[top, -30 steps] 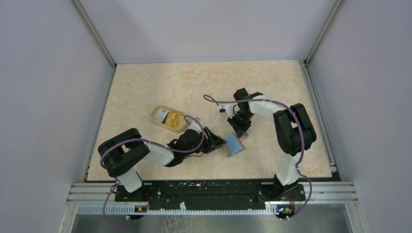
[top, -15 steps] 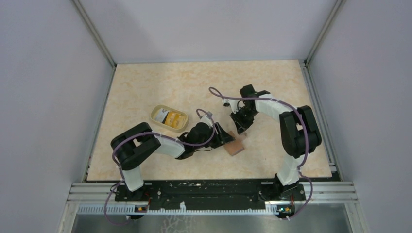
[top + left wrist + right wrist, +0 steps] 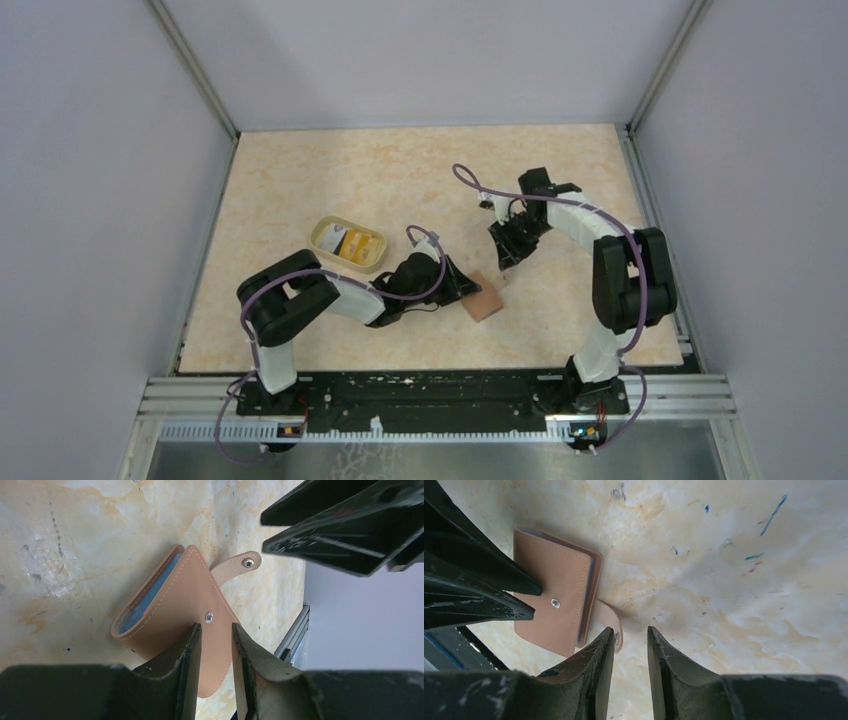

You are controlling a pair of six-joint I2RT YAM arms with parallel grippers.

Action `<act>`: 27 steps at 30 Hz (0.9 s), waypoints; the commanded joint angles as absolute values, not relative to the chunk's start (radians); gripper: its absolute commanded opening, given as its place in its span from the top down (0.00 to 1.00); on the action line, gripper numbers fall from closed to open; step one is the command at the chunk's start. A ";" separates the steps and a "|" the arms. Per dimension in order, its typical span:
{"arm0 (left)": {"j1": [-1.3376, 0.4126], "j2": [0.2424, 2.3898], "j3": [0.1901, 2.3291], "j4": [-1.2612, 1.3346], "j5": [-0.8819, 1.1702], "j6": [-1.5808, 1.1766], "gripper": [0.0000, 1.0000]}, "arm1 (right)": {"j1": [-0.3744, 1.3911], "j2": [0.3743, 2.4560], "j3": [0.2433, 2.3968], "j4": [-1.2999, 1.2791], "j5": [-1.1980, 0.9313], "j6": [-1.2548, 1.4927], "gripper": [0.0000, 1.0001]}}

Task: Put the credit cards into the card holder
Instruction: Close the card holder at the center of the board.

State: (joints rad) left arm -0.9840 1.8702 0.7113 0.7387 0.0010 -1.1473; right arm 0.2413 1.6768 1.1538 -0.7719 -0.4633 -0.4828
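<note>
The card holder [image 3: 485, 298] lies folded on the table, reddish-brown side up, with a sliver of blue lining along its edge [image 3: 150, 592]. Its snap strap [image 3: 237, 565] sticks out unfastened. My left gripper [image 3: 216, 627] hovers low over the holder [image 3: 185, 600], jaws a little apart and open, with nothing between them. My right gripper [image 3: 630, 629] is open above bare table, and the strap [image 3: 611, 622] lies just beside its left finger [image 3: 604, 642]. The credit cards [image 3: 352, 243] show orange and white inside a yellowish cup.
The translucent yellowish cup [image 3: 325, 238] stands left of centre, behind the left arm. In the left wrist view the right gripper's dark fingers [image 3: 340, 525] hang just beyond the holder. A metal rail [image 3: 682, 330] edges the table on the right.
The card holder lay open with its blue lining up; it is now folded shut. The right gripper opened and drew back to the right. The left jaws narrowed.
</note>
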 commanded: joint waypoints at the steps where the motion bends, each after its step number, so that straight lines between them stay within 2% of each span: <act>1: -0.980 1.904 0.708 0.698 -0.022 -1.131 0.65 | 0.232 1.720 1.203 -0.859 -0.502 -0.538 0.67; 7: -0.980 1.910 0.703 0.713 -0.014 -1.135 0.65 | 0.207 1.747 1.217 -0.908 -0.535 -0.559 0.69; 15: -0.980 1.908 0.699 0.718 -0.013 -1.132 0.66 | 0.197 1.791 1.229 -0.939 -0.575 -0.566 0.81; 24: -0.980 1.901 0.691 0.724 -0.015 -1.132 0.66 | 0.195 1.809 1.234 -0.952 -0.586 -0.568 0.87; 27: -0.980 1.899 0.690 0.723 -0.017 -1.131 0.66 | 0.193 1.804 1.235 -0.947 -0.586 -0.563 0.86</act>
